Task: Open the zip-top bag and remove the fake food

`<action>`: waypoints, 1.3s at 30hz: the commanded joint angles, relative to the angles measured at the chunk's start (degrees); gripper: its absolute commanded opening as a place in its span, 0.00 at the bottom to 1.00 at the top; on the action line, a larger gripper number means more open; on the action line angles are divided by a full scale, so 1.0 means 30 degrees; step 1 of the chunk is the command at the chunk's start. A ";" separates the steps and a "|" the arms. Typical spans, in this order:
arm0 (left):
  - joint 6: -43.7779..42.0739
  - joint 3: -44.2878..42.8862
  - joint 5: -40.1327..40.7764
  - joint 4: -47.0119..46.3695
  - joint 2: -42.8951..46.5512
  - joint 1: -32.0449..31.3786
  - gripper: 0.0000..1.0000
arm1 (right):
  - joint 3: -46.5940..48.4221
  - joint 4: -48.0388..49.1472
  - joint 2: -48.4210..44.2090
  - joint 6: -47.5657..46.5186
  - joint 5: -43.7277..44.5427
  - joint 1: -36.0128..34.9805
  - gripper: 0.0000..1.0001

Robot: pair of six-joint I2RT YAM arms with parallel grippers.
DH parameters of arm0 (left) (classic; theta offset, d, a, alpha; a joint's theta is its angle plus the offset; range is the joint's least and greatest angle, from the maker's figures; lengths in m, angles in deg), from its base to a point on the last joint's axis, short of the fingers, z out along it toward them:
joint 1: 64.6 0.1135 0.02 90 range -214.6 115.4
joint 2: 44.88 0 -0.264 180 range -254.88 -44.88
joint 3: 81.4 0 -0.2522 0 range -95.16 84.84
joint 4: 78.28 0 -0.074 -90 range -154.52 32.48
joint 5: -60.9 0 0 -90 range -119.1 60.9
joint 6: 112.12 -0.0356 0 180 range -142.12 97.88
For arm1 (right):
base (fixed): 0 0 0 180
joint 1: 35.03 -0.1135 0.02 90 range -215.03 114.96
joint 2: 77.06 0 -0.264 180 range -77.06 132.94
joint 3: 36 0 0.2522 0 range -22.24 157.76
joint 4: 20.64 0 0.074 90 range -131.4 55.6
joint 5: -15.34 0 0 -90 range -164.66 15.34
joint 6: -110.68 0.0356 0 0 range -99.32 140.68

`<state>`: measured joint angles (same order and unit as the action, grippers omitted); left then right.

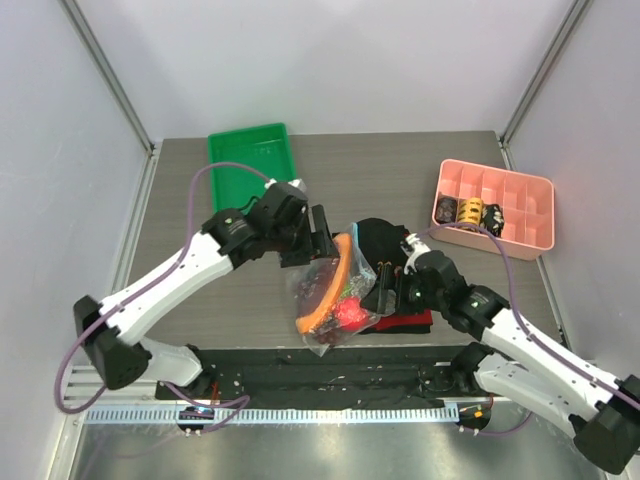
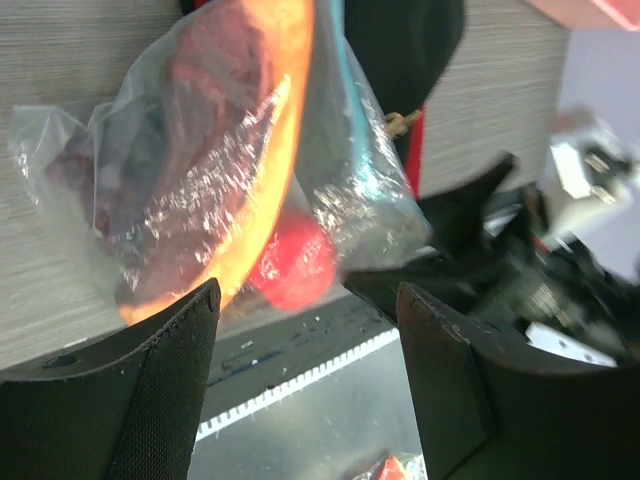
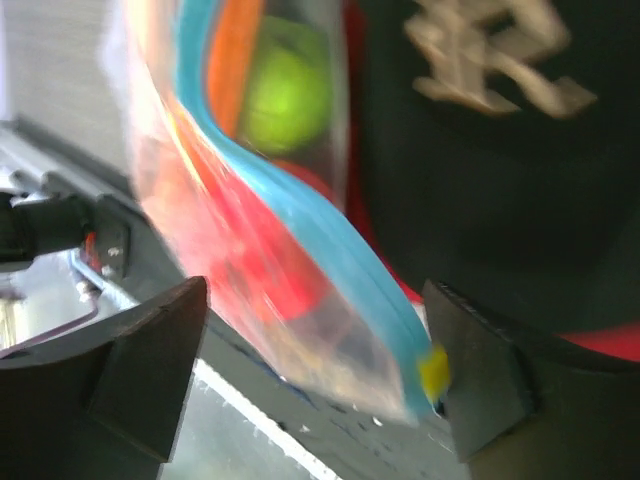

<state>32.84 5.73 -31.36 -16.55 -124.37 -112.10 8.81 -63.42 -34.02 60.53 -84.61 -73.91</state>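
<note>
Grey wood-grain table [image 1: 400, 160] between pale walls, from above. At the far left, a flat green plastic tray [image 1: 250, 160]; at the far right, a pink divided box [image 1: 495, 200] with dark and yellow items in it. Near the middle, a clear, crinkly plastic zip-top bag [image 1: 335, 295], partly over a black fabric cap with a red edge [image 1: 378, 238] and flanked by the left gripper [image 1: 325, 240] and the right gripper [image 1: 385, 280]. Inside the plastic, fake food: an orange-rimmed red melon slice [image 1: 325, 290] and a round red apple [image 1: 350, 313]. No piece loose on the table.

From the left wrist: black fingers [image 2: 170, 370] of the left gripper [image 2: 308, 300] spread wide, pinching nothing. Beyond them the zip-top bag [image 2: 200, 180], with the melon slice [image 2: 260, 150] and apple [image 2: 292, 262] wrapped in glinting film.

From the right wrist: fingers [image 3: 150, 360] of the right gripper [image 3: 315, 300] likewise spread wide, with the blurred bag passing through the gap but no pad seen pressing it. Light blue-teal zip strip [image 3: 300, 250] running as one band across the frame, a small round green piece [image 3: 285, 95] behind it, the cap [image 3: 480, 150] at right. Cannot tell whether sealed or parted.

Judged early in the job: bag ungripped, mouth not visibly opened, all the fake food in view inside. Left to do: regrasp both lips, pull the zip apart, take out each piece.
</note>
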 commanded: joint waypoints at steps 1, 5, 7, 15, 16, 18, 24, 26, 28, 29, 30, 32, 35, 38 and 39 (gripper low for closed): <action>-0.0563 0.0178 0.1159 0.0945 0.2555 0.0103 0.70 | 0.2237 0.5363 0.2139 -0.1361 -0.3356 -0.0196 0.83; -0.1530 0.1115 0.1748 0.0360 0.5249 0.0162 0.70 | 0.6515 0.4318 0.6289 -0.3171 -0.3391 -0.1601 0.05; -0.1679 0.1320 0.3354 0.0824 0.7035 0.0220 0.70 | 1.0046 0.3232 0.7995 -0.4257 -0.3420 -0.2504 0.02; -0.3165 0.2462 0.7376 0.0508 1.3862 0.0249 0.66 | 2.0725 -0.1600 1.6493 -0.8857 -0.8622 -0.4619 0.01; -0.3492 0.2551 0.7433 0.0593 1.4766 0.0249 0.67 | 2.2678 -0.2420 1.8067 -1.0051 -0.9272 -0.4737 0.02; -0.4893 0.2407 0.7375 0.1291 1.5300 0.0249 0.68 | 2.4534 -0.5406 1.9249 -1.1316 -1.0037 -0.4913 0.01; -0.8616 0.1148 0.5272 0.3374 1.4895 0.0249 0.71 | 2.8700 -1.0276 2.1158 -1.4514 -1.1737 -0.4825 0.01; -1.0257 0.0854 0.3751 0.3727 1.4078 0.0249 0.67 | 2.8529 -1.0485 2.0985 -1.4575 -1.2583 -0.4797 0.01; -1.0992 0.0969 0.2281 0.4019 1.3635 0.0249 0.66 | 2.7917 -1.0514 2.0896 -1.4429 -1.3289 -0.4826 0.02; -1.1518 0.0999 0.1900 0.4050 1.3459 0.0249 0.66 | 2.7738 -1.0746 2.0895 -1.4399 -1.3583 -0.4826 0.01; -1.1842 0.1057 0.1462 0.4109 1.3225 0.0249 0.66 | 2.7563 -1.0864 2.0779 -1.4457 -1.3992 -0.4855 0.02; -1.2369 0.1670 0.0233 0.3614 1.3310 0.0249 0.69 | 2.6685 -1.0807 2.0428 -1.4399 -1.4171 -0.4884 0.02; -1.2897 0.2638 -0.0942 0.2737 1.3603 0.0249 0.72 | 2.6097 -1.0894 1.9608 -1.4282 -1.4669 -0.4972 0.02; -1.3395 0.3137 -0.2172 0.2033 1.3633 0.0220 0.73 | 2.6067 -1.1363 1.9022 -1.4253 -1.5021 -0.5001 0.02; -1.3514 0.3167 -0.2408 0.1913 1.3430 0.0249 0.73 | 2.6038 -1.1363 1.8759 -1.4078 -1.5166 -0.5030 0.02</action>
<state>-3.13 14.34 -31.25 -6.17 -83.97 -111.49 86.10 -97.21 29.26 17.93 -124.30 -88.55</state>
